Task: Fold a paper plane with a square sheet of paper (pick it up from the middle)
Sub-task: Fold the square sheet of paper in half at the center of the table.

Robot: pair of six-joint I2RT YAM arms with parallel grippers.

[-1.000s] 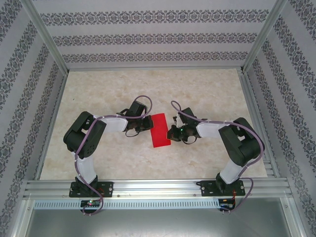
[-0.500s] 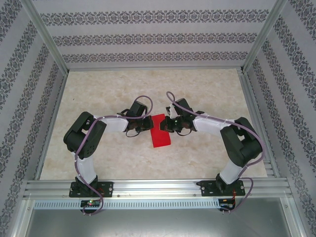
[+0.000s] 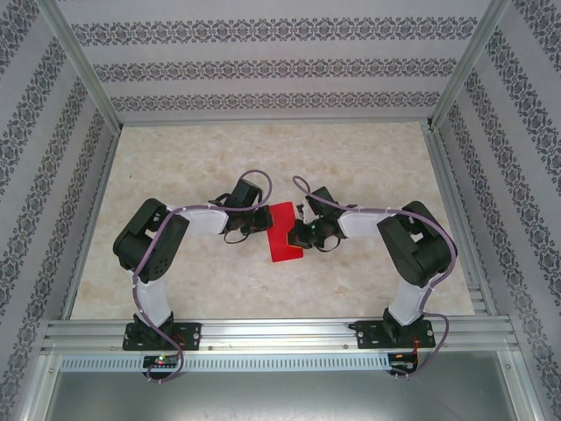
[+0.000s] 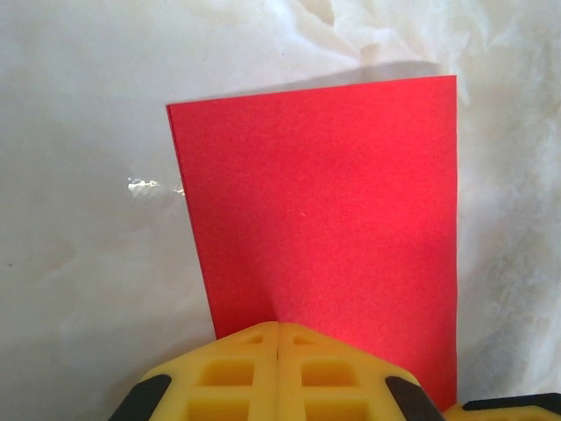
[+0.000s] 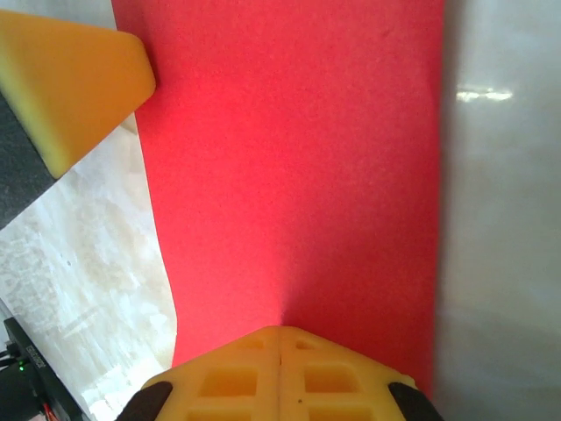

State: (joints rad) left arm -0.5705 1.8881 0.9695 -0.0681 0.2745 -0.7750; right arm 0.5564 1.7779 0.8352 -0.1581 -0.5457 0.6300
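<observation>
The square sheet of paper point(image 3: 282, 235) is bright red and lies flat on the table as a narrow rectangle between the two arms. My left gripper point(image 3: 264, 220) is shut. Its yellow tips point(image 4: 278, 326) rest together on the sheet's point(image 4: 324, 202) left edge. My right gripper point(image 3: 297, 231) is shut too, its tips point(image 5: 280, 331) meeting on the paper's point(image 5: 298, 158) right edge. One yellow left finger point(image 5: 74, 83) shows across the sheet in the right wrist view. A paper plane is out of view.
The pale marbled table point(image 3: 359, 158) stretches behind and to both sides of the paper. Patterned walls and an aluminium frame point(image 3: 263, 333) enclose it. Purple cables loop over both wrists.
My right gripper has swung left onto the paper's right edge. The left arm and the sheet have stayed put.
</observation>
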